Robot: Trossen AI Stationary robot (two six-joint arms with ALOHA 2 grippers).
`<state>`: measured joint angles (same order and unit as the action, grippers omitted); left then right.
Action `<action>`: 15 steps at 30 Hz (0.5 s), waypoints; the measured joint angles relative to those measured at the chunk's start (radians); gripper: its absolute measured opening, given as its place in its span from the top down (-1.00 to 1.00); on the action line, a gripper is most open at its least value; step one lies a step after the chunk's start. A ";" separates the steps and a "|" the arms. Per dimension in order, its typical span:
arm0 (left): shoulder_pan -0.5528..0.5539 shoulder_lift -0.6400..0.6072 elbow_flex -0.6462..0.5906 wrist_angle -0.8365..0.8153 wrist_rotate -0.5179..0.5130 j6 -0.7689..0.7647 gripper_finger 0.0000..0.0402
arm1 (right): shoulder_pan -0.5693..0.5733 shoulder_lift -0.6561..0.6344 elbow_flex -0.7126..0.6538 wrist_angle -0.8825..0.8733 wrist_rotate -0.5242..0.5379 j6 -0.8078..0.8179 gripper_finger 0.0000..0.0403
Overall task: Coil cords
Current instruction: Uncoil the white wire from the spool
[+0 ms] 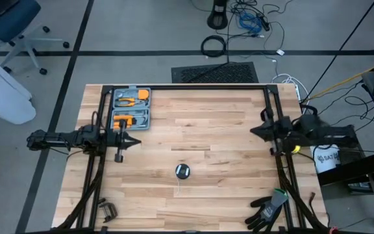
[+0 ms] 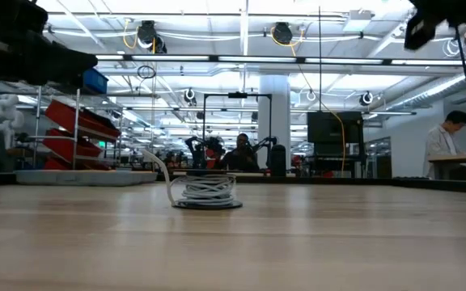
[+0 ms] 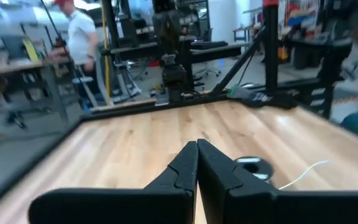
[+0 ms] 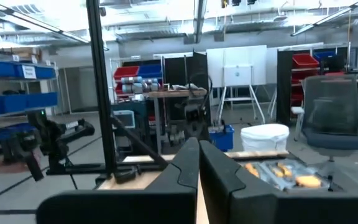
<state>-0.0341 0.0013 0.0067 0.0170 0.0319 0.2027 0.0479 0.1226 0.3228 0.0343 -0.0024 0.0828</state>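
The thin white cord lies wound on its small round black-and-silver reel [image 1: 182, 171] at the table's middle, toward the near edge; the reel rests flat on the wood. In the low view the coil [image 2: 206, 191] stands on the reel with one loose end curving up. The left wrist view shows the reel [image 3: 252, 167] with a free white cord end [image 3: 303, 175] trailing on the table. My left gripper [image 1: 137, 140] is shut and empty, held above the table's left side. My right gripper [image 1: 252, 129] is shut and empty, above the right side.
A grey tool case [image 1: 131, 108] with orange tools lies open at the far left. Black gloves [image 1: 268, 209] lie at the near right corner, a small metal clamp [image 1: 108, 210] at the near left. Black frame rails [image 1: 187, 88] run along the table's far, left and right sides.
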 joint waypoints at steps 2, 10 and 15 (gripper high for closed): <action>0.000 0.000 0.000 0.004 -0.001 0.032 0.93 | 0.000 0.057 0.102 -0.067 0.005 -0.020 1.00; 0.000 0.000 0.000 0.003 -0.002 0.039 0.93 | 0.000 0.313 0.432 -0.210 0.006 -0.046 1.00; 0.000 0.000 0.000 0.025 -0.011 -0.033 0.93 | 0.000 0.459 0.529 -0.249 0.006 -0.041 1.00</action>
<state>-0.0341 0.0017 0.0067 0.0419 0.0208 0.1697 0.0479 0.5819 0.8514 -0.2147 0.0036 0.0415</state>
